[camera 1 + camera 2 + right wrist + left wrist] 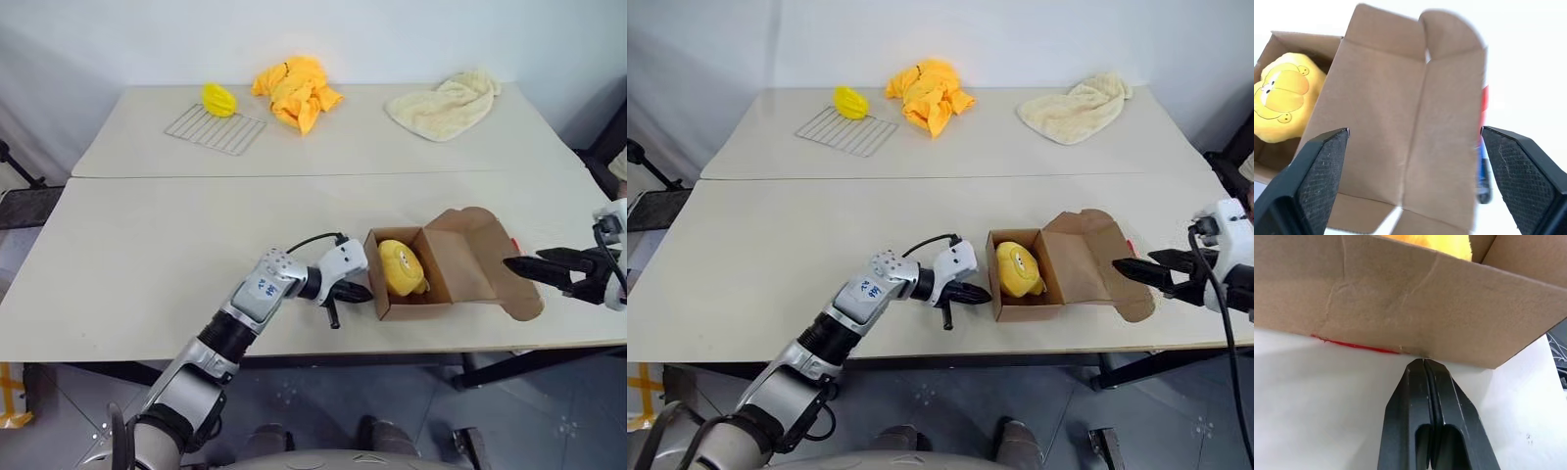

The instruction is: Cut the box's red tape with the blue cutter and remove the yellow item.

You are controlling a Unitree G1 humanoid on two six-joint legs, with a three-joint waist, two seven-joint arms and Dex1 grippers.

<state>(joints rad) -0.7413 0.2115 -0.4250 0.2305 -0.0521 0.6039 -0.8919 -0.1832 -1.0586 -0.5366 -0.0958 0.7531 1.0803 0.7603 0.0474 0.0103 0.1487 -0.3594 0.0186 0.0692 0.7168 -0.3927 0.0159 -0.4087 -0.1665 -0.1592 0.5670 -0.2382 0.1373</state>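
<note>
Right wrist view: box open, lid flap toward right fingers; long axis likewise.

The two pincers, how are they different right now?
The left pincer is shut, fingers pressed together; the right pincer is wide open.
The left pincer sits against the outside wall of the box; the right pincer hangs apart from the box, off the far end of its opened lid.
The left pincer points right, the right pincer points left.
Both have black fingers, hold nothing, and point toward the box.
</note>
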